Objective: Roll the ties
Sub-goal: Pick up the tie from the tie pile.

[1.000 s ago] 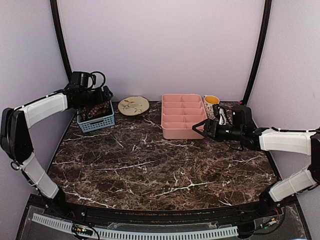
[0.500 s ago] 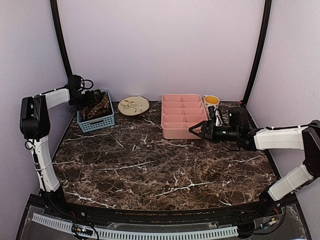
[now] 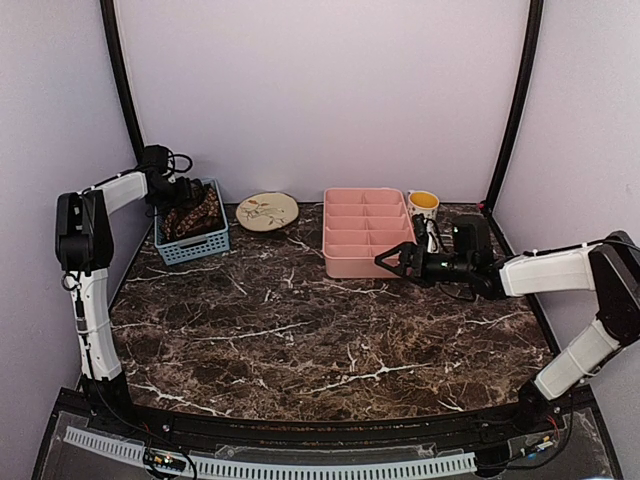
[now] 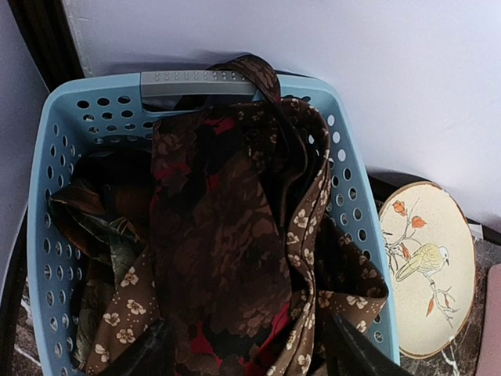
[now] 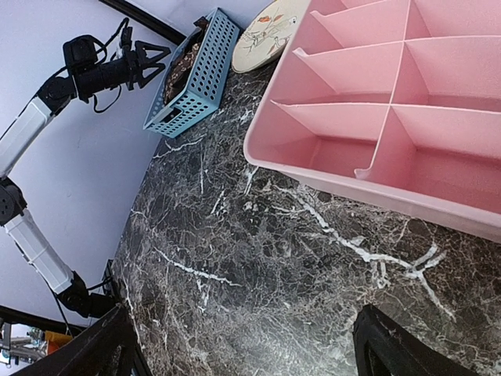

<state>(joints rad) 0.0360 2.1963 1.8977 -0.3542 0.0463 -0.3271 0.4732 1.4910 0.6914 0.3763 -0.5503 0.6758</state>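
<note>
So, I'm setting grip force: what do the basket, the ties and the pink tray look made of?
Basket: light blue moulded plastic, matt, with rows of round holes through its walls.
Ties: soft woven fabric, maybe silk or polyester; they fold and drape in a loose heap.
Tray: pink plastic, smooth with a slight sheen, with thin moulded dividers.

Even, diffuse lighting; I see dark shadow inside the blue basket (image 4: 47, 258); both wrist views sharp, top view softer.
</note>
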